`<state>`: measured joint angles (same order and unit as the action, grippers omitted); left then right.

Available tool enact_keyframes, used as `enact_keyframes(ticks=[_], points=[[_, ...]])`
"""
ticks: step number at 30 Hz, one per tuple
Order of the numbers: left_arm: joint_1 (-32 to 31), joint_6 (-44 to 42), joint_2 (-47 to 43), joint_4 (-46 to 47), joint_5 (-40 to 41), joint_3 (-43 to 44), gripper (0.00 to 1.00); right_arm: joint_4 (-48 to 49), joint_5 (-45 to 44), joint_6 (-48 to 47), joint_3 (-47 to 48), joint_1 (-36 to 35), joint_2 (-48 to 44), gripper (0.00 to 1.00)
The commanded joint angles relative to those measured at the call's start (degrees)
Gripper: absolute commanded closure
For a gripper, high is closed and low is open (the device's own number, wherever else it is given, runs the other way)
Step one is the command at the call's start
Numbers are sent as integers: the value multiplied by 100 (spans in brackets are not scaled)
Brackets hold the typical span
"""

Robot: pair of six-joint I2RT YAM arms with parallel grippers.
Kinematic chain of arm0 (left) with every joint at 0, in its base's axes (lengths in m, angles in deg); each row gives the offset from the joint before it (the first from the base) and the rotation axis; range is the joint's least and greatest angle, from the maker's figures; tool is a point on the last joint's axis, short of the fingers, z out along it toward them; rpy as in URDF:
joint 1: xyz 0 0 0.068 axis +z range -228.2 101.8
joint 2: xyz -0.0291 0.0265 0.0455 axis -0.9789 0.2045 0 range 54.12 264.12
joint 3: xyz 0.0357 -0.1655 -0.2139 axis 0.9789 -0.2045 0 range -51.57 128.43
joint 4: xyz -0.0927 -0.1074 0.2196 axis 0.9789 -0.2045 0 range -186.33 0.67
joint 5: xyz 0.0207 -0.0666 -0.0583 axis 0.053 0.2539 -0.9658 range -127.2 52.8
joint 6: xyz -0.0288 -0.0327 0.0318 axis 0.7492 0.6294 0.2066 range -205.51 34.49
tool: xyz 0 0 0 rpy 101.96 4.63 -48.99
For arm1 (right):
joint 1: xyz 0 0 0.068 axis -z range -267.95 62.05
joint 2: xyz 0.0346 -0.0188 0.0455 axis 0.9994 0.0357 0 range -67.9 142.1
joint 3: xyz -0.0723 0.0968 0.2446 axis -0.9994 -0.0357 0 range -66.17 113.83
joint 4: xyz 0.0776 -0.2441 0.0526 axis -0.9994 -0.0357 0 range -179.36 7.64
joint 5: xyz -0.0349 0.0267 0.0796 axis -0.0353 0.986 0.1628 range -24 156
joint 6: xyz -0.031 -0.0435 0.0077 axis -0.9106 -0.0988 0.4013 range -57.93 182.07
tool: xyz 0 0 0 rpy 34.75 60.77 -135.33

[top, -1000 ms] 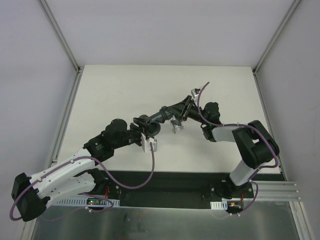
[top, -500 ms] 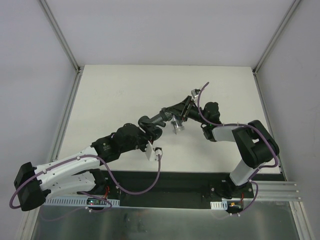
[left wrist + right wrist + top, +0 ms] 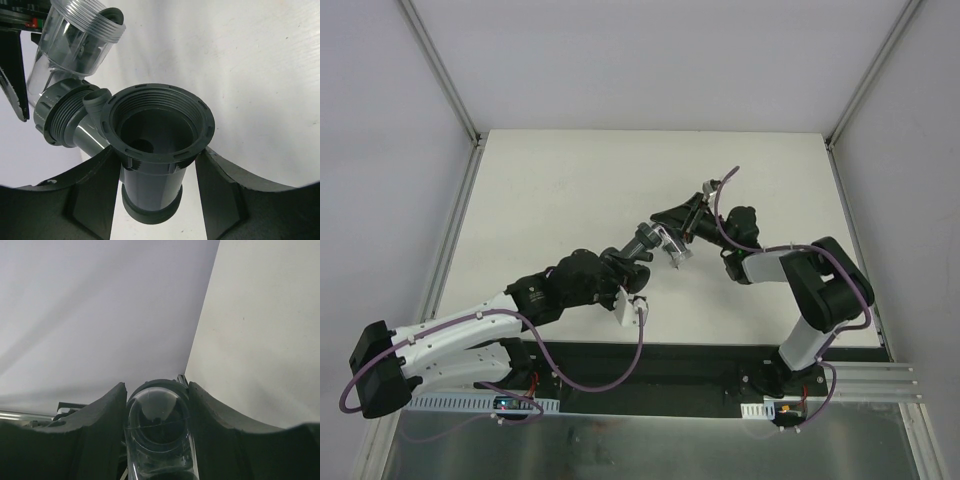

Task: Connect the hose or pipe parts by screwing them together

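The left end effector (image 3: pixel 156 197) gripped the dark grey branched plastic pipe fitting (image 3: pixel 150 175) between its half-spread fingers. The right end effector (image 3: pixel 156 405) squeezed the small clear round plastic connector (image 3: pixel 159 450). Just ahead of it, the connector touched the fitting's side arm.

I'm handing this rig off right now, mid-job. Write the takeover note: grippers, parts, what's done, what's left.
Left gripper: shut on the grey branched fitting, open socket facing its camera.
Right gripper: shut on the clear connector.
Parts: the connector's end meets the ribbed collar on the fitting's side branch, between the two arms.
Done: both parts picked up and brought together.
Left: thread engagement cannot be told; probably screw until snug, then release.
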<state>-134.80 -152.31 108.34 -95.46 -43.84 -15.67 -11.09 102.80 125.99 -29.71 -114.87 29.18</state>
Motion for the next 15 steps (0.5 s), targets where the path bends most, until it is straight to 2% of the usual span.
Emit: enact_keyframes(ticks=[1, 15], points=[[44, 729, -157, 543, -365, -65, 47, 1654, 38, 147, -228, -68, 258, 99], [149, 2013, -262, 859, -224, -478, 39, 1654, 82, 24, -562, 81, 997, 99]])
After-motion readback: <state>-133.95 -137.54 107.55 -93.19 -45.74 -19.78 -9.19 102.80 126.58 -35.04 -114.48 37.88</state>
